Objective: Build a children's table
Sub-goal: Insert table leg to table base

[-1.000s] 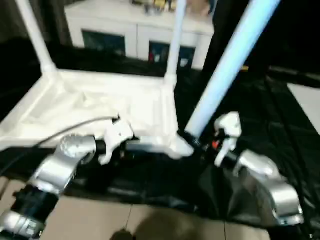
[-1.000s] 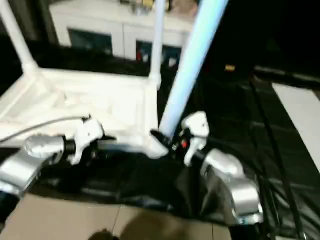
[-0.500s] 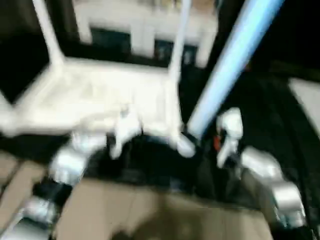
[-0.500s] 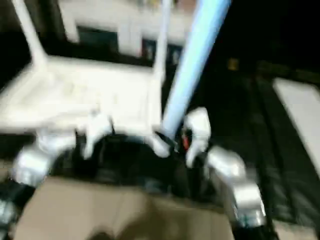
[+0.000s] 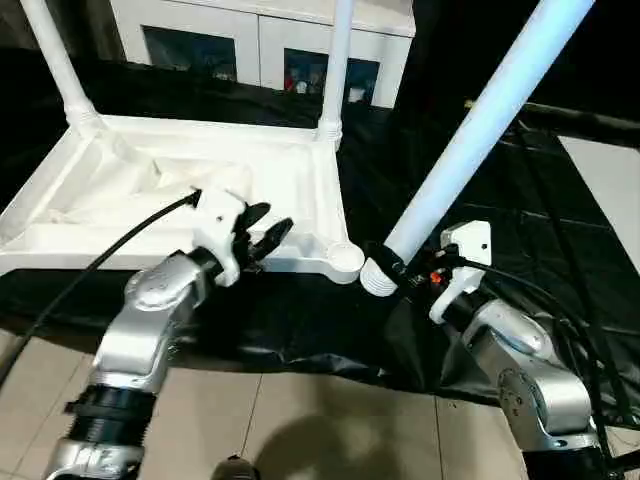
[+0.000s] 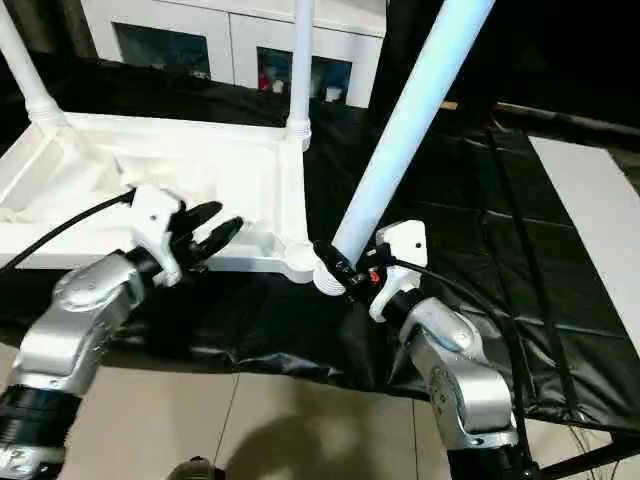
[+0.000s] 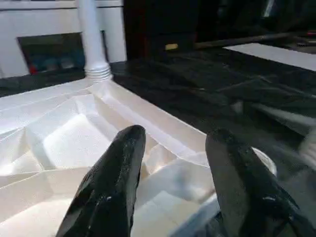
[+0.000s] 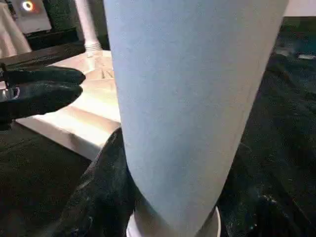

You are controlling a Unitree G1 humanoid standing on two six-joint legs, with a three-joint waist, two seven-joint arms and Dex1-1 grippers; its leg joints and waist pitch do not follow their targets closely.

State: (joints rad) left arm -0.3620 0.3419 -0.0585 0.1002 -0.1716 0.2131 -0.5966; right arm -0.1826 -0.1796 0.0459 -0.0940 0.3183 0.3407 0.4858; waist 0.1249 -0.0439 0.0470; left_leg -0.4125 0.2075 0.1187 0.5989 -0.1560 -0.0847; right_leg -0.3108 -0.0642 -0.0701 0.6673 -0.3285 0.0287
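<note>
Right gripper (image 5: 392,275) was clamped on a tilted leg (image 5: 470,135), its base beside the near corner socket (image 5: 346,258) of the upturned tabletop (image 5: 110,195). My left gripper (image 5: 262,232), forearm angled inward, hovered parted over the near rim.

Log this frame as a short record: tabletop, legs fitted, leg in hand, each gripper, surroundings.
tabletop: upside down on black sheet
legs fitted: two, at far corners
near socket: empty
held leg: tilted, base end just beside that socket
right gripper: shut on held leg's base
left gripper: open, holding nothing, over tabletop's near edge
background: cabinet
</note>
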